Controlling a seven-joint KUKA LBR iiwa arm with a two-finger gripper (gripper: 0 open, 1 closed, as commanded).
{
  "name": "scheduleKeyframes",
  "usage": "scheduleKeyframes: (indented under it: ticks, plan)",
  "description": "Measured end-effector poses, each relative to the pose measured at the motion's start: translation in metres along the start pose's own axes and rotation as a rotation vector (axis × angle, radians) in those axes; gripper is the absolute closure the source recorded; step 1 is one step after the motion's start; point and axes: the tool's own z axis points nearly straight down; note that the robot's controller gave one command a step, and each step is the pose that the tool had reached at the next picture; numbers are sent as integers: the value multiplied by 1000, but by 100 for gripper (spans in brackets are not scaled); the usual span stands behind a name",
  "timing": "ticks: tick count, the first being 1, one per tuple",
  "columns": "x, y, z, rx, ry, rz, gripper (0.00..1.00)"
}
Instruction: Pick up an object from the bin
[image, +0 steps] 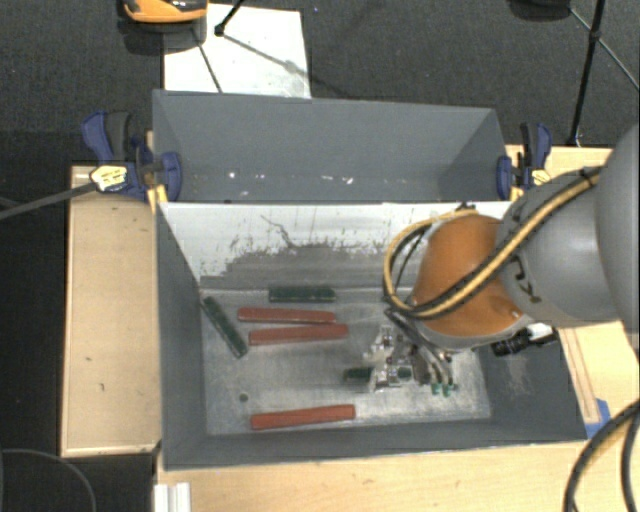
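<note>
My gripper (396, 366) is low over the bin floor at the right of the middle, under the arm's orange cover. A short dark green piece (356, 376) lies on the floor right at its left side; I cannot tell whether they touch. To the left, two red-brown sticks lie side by side, the farther stick (287, 315) and the nearer stick (298, 334).
A dark green stick (301, 294) lies near the back slope. Another dark green stick (224, 327) lies slanted by the left wall. A third red-brown stick (302, 417) lies along the front. The arm and its cables hang over the bin's right part.
</note>
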Motion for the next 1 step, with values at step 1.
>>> scheduleKeyframes:
  ticks: [1]
  plan:
    - [6,9,-169,-1,-8,-29,100]
